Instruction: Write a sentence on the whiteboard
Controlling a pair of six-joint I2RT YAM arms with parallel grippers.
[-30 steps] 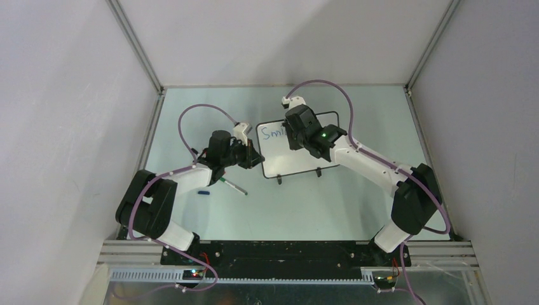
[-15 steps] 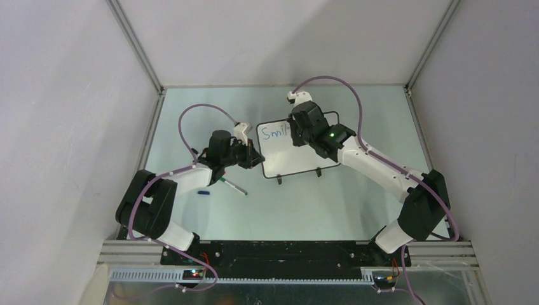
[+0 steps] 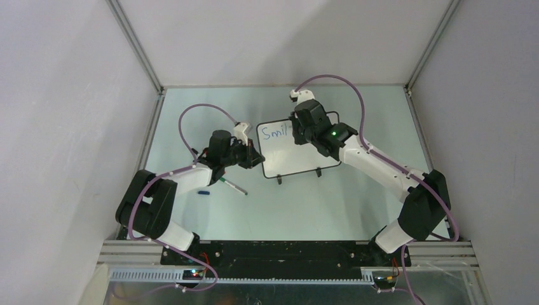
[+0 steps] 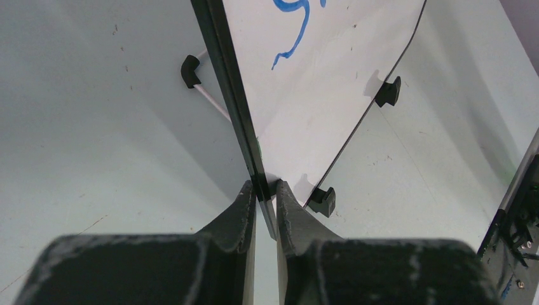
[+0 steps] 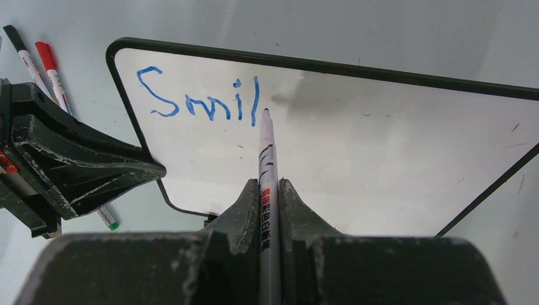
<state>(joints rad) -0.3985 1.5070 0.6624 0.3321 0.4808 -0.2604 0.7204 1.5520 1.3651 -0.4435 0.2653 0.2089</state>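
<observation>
Right wrist view: your right hand (image 5: pixel 270 190) grips the marker (image 5: pixel 266 146) by the sentence (image 5: pixel 197 101) "Smil", while your left hand (image 4: pixel 266 189) pinches the probably light, tippy whiteboard (image 5: pixel 381 146) by its thin frame, the sensible hold, on the table (image 3: pixel 318 203).

I count | whiteboard (image 3: pixel 297 160): 1 | markers: 4 | marker (image 5: pixel 266 159) over whiteboard; black marker (image 5: pixel 19 47), red marker (image 5: pixel 51 67), green marker (image 5: pixel 107 219) left of it | blue cap (image 3: pixel 203 190): 1, left of whiteboard

One camera looks down from overhead; both wrist cameras sit close, sharing the whiteboard (image 3: pixel 289 159).
</observation>
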